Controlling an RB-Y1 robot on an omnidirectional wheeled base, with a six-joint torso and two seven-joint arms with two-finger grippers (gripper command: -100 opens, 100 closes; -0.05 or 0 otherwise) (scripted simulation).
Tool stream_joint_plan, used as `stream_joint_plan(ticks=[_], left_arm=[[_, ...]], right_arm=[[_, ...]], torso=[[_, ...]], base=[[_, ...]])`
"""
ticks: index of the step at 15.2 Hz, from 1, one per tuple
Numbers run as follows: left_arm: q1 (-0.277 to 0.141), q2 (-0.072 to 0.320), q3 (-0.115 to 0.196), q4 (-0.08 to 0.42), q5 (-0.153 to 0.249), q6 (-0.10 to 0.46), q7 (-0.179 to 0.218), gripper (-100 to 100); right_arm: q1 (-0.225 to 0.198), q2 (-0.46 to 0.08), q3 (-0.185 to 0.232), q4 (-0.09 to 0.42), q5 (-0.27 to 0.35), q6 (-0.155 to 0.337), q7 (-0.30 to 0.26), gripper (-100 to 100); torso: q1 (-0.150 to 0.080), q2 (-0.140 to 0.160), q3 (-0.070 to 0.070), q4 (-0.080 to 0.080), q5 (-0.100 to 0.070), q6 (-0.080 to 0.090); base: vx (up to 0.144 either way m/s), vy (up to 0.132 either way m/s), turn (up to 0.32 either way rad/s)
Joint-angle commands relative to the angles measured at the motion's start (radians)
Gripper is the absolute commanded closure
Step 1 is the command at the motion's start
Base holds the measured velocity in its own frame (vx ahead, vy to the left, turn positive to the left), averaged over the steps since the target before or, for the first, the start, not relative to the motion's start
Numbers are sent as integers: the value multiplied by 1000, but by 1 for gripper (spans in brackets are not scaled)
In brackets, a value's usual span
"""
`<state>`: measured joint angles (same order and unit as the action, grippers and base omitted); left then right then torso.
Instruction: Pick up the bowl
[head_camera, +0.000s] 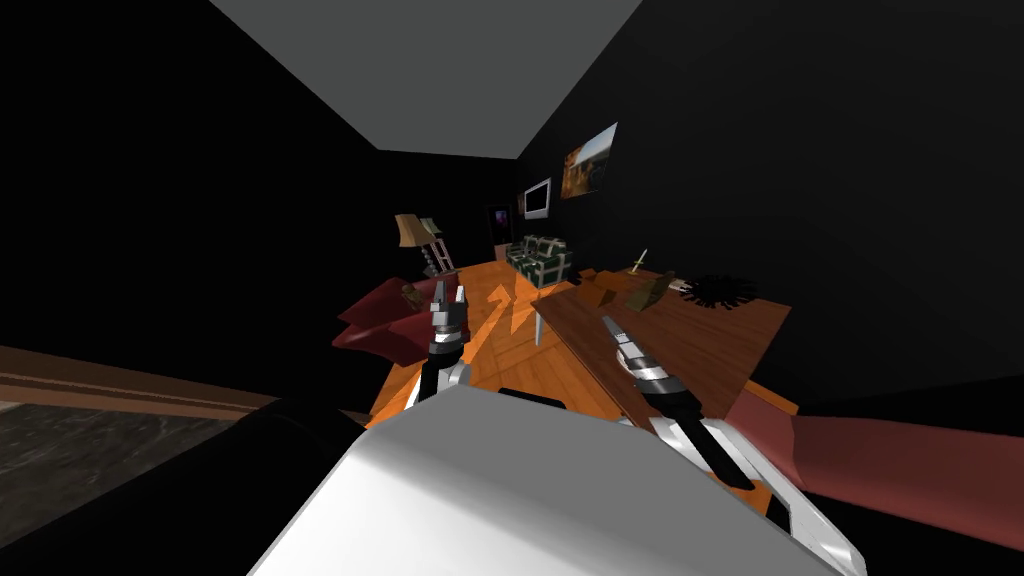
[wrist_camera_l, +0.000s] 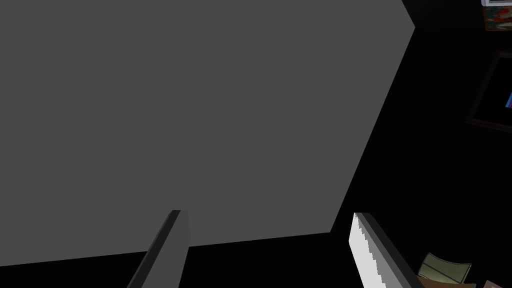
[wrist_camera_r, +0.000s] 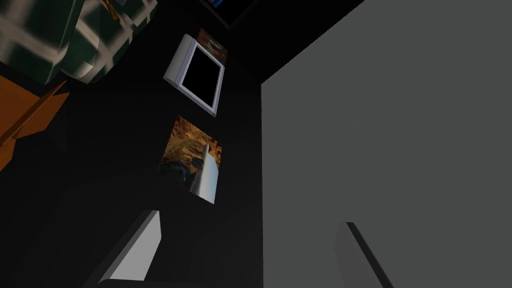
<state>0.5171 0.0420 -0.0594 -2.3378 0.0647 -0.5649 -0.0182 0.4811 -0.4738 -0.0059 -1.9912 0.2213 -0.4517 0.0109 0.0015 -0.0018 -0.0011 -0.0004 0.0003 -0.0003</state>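
A: Logged brown table (head_camera: 700, 350) ahead. Found left gripper (head_camera: 449, 292) and right gripper (head_camera: 612, 328) spread wide, empty.
B: Located bowl?
A: Could not tell it among small clutter (head_camera: 650, 290) by table's far edge. Judged best to close in first, wrists tipped up.

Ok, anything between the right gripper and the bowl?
I can't tell which of the small things at the far end of the table is the bowl. The right gripper, open, hangs at its near edge; between lies bare tabletop, nothing visible in the way.
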Motion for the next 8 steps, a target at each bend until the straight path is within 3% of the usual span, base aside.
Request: stream_joint_plan(ticks=[1, 3, 4, 8], left_arm=[[0, 0, 0, 0, 0, 0, 0, 0], [0, 0, 0, 0, 0, 0, 0, 0], [0, 0, 0, 0, 0, 0, 0, 0], [0, 0, 0, 0, 0, 0, 0, 0]], right_arm=[[1, -50, 14, 50, 21, 0, 17, -100], [1, -73, 14, 56, 21, 0, 17, -100], [1, -109, 27, 99, 38, -1, 31, -100], [1, -168, 41, 149, 55, -3, 45, -100]], torso=[[0, 0, 0, 0, 0, 0], [0, 0, 0, 0, 0, 0], [0, 0, 0, 0, 0, 0], [0, 0, 0, 0, 0, 0]], base=[[21, 28, 109], [22, 23, 51], [25, 25, 70], [20, 28, 73]])
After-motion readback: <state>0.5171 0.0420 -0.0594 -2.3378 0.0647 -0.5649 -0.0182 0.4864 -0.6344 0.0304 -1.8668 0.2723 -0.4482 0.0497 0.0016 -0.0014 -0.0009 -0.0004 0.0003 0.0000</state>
